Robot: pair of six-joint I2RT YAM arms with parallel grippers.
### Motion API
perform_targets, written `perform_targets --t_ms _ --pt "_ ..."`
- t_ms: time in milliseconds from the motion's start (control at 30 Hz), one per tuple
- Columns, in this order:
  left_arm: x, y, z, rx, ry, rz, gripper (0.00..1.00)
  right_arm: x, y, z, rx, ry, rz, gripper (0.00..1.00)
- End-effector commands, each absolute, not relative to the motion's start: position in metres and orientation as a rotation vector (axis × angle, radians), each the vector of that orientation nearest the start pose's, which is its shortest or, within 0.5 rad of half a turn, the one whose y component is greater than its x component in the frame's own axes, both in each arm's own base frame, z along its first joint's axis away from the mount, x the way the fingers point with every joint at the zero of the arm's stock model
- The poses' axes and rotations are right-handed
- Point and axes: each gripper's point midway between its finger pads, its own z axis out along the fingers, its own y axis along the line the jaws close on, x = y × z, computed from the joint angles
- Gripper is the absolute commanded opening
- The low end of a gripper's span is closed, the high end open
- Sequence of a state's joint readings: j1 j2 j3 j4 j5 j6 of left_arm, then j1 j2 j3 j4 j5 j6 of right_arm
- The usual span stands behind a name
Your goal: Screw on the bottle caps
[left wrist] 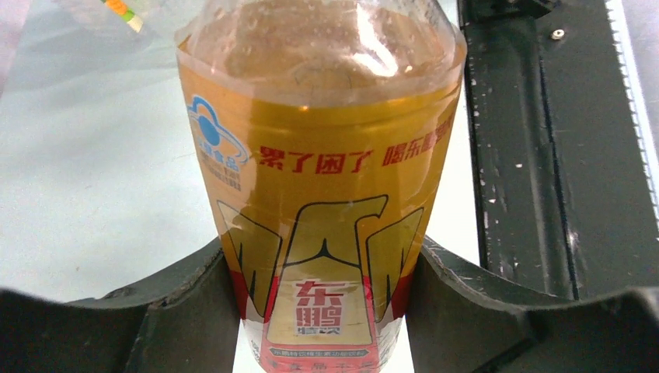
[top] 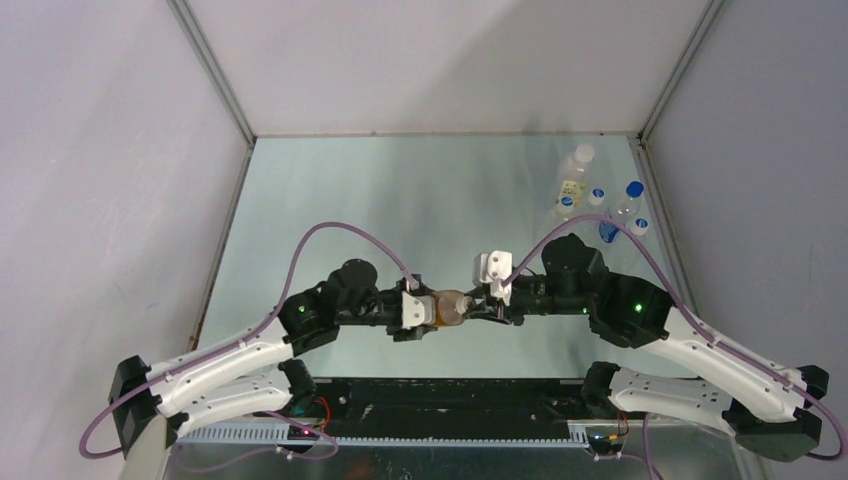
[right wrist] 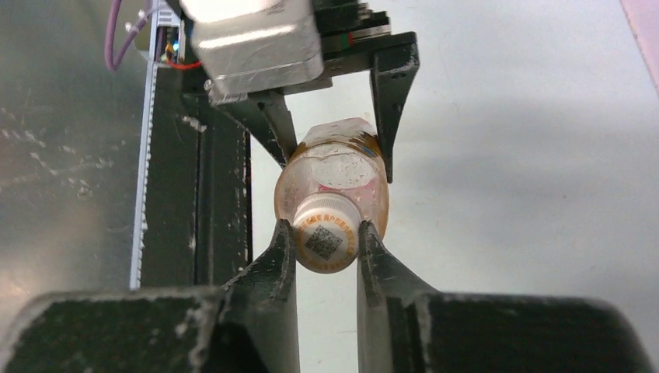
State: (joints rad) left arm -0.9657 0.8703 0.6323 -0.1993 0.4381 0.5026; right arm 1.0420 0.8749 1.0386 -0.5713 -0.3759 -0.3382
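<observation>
Plainly the right gripper is clenched on the white cap, one finger on each side of it, and the cap sits on the neck of the amber bottle. That bottle is held over the near middle of the table. It is tilted with its long axis running left to right, neck up to the right and base to the left. The left gripper grasps it by the lower, labelled body, so the two grippers face each other along one line with the bottle between them. The coming twist, I judge, turns on the right gripper rolling about that same axis while the left holds firm. The other bottles stand in the far right corner; they are probably too small here to tell which are capped.
</observation>
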Motion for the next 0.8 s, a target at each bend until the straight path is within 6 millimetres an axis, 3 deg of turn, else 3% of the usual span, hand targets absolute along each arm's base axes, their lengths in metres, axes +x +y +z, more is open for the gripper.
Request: perform_targets --t_ms 0,33,133,200,233,267,300,400,533,567,633,767 --pt "0.157 -0.293 0.215 1.403 1.231 -0.561 0.04 0.122 0.289 0.308 -1.089 1.658 0.940 0.00" --pt "0.161 -0.292 0.212 1.376 1.235 -0.527 0.04 0.143 0.285 0.304 -0.914 1.762 0.874 0.00" --pt "0.184 -0.290 0.234 1.168 1.225 -0.353 0.05 0.173 0.270 0.295 -0.334 2.011 0.856 0.00" --pt "0.194 -0.284 0.244 1.039 1.233 -0.250 0.03 0.181 0.266 0.286 -0.113 2.069 0.847 0.00" --pt "0.196 -0.284 0.238 1.033 1.236 -0.205 0.03 0.184 0.266 0.287 -0.059 2.058 0.850 0.00" --pt "0.197 -0.283 0.247 0.968 1.227 -0.180 0.03 0.187 0.264 0.283 0.003 2.049 0.837 0.00" --pt "0.196 -0.285 0.239 0.969 1.237 -0.171 0.05 0.190 0.268 0.292 0.026 2.004 0.874 0.00" --pt "0.190 -0.293 0.237 0.915 1.258 -0.264 0.07 0.193 0.267 0.304 0.006 1.899 0.897 0.03" --pt "0.182 -0.296 0.225 0.923 1.286 -0.340 0.07 0.191 0.263 0.326 -0.082 1.766 0.928 0.40" --pt "0.178 -0.298 0.222 0.951 1.278 -0.362 0.07 0.189 0.262 0.326 -0.183 1.735 0.884 0.50" --pt "0.171 -0.302 0.217 1.023 1.264 -0.406 0.08 0.183 0.258 0.335 -0.345 1.659 0.838 0.61" --pt "0.155 -0.305 0.205 1.216 1.276 -0.530 0.09 0.160 0.251 0.343 -0.726 1.488 0.767 0.73"
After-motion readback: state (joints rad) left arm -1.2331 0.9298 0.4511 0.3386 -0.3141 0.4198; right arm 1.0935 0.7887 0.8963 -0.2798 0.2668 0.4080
